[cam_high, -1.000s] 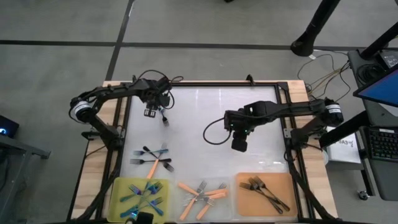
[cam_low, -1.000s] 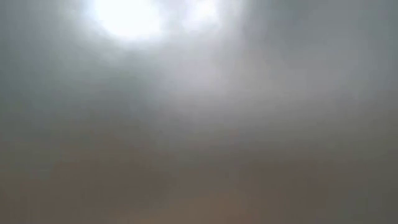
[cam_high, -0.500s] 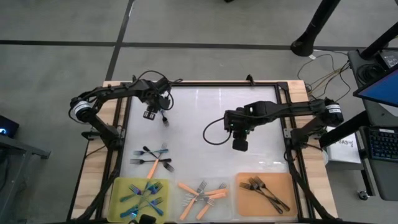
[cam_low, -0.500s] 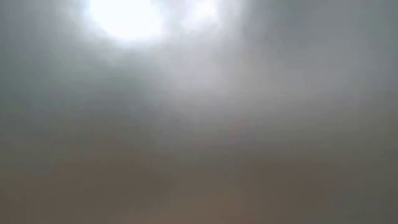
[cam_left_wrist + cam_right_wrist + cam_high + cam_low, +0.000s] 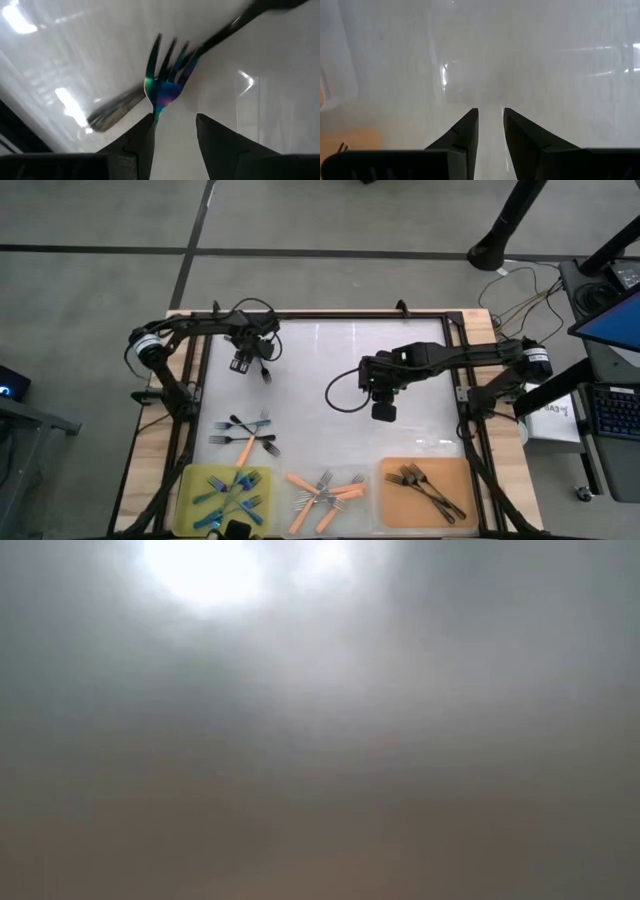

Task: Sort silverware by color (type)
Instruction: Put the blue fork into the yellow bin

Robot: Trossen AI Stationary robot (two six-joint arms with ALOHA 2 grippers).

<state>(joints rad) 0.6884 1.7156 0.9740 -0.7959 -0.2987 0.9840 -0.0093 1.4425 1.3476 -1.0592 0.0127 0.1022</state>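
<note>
Left gripper at table's far-left, parted over iridescent fork's handle, tines out. Dark fork lies just behind. No grip yet: fork still on table. Right gripper mid-table, parted, empty. Unsorted forks near yellow tray.

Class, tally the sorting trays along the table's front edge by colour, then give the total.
Yellow-green plastic tray: 1
Clear plastic tray: 1
Orange plastic tray: 1
Total: 3
</note>
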